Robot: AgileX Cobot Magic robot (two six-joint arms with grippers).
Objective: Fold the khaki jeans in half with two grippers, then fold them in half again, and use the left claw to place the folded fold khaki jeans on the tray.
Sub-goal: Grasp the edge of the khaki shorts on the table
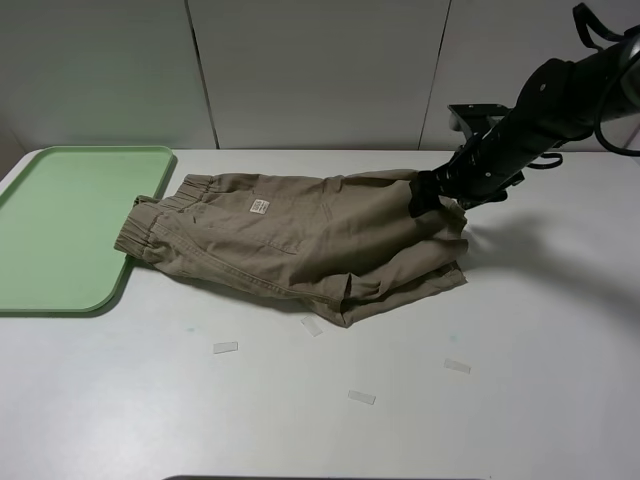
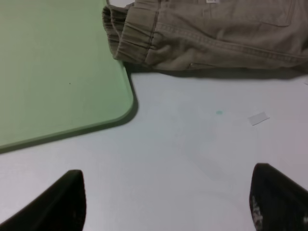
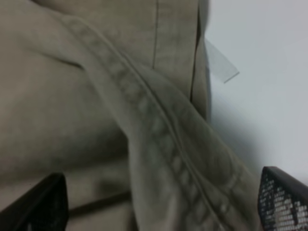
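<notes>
- While the khaki jeans (image 1: 300, 235) lie folded over on the white table (image 1: 540, 340), their gathered waistband (image 1: 150, 235) reaches onto the right rim of the green tray (image 1: 60, 230).
- The right gripper (image 1: 432, 195) sits low at the leg-hem end, the end farthest from the tray. Its jaws are spread wide with a ridge of cloth between them, not pinched.
- The left gripper (image 2: 175, 204) hovers over bare table near the tray's rounded corner, released, with nothing between its jaws.
- A small white label (image 1: 259, 206) faces up near the waistband.
- Clear tape strips (image 1: 225, 348) lie on the table in front of the jeans.
</notes>
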